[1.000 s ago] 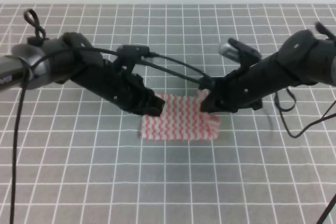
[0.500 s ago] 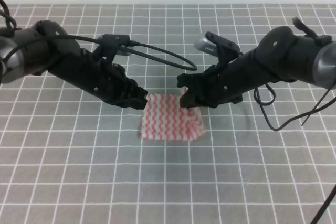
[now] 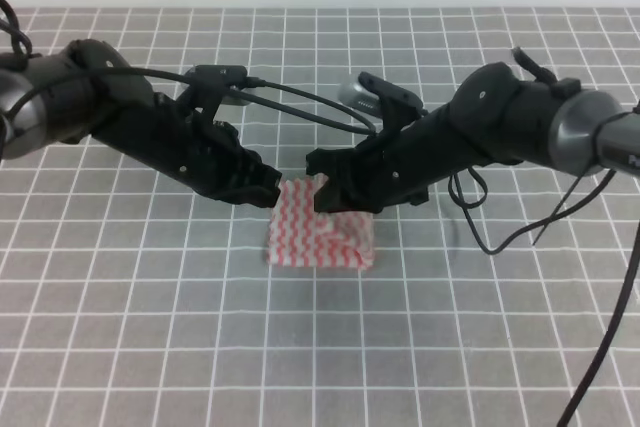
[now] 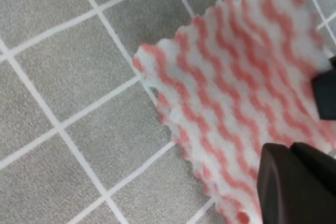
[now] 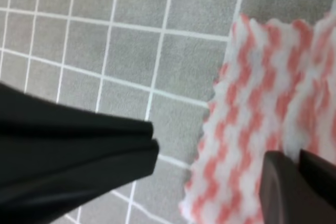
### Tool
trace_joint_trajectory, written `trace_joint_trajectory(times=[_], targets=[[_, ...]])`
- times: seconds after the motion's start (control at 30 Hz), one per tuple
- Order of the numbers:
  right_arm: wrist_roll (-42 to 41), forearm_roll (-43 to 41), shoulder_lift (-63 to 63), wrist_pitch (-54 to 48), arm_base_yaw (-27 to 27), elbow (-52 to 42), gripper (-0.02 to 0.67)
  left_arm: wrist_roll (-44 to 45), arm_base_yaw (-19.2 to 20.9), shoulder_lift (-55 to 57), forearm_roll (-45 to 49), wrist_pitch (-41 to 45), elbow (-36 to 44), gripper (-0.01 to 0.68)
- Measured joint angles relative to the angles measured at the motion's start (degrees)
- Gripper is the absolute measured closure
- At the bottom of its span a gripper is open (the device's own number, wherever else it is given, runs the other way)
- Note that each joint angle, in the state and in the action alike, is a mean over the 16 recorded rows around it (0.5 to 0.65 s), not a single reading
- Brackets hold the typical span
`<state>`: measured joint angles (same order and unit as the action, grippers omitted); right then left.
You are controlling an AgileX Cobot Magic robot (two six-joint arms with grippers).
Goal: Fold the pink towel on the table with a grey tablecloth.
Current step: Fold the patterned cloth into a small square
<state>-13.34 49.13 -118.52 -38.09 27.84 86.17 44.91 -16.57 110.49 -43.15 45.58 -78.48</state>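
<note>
fold half made, right edge coming across

the pink towel lies mid-table on the grey tablecloth; the right gripper pinches its lifted edge above the left half, the left gripper is empty, just left of the towel. laying flat and release remain.

1. The left gripper is held low, its jaws closed, the arm angled inward.
2. The right gripper is reached across, jaws pinched together.
</note>
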Motion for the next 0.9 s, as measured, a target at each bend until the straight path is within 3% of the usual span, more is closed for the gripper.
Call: trace_joint_trajectory(times=[0.9], targets=[[0.0, 1.0, -4.1, -0.5, 1.8, 5.1, 0.663, 0.0, 0.0, -0.1, 0.1, -1.2, 0.0, 0.673]])
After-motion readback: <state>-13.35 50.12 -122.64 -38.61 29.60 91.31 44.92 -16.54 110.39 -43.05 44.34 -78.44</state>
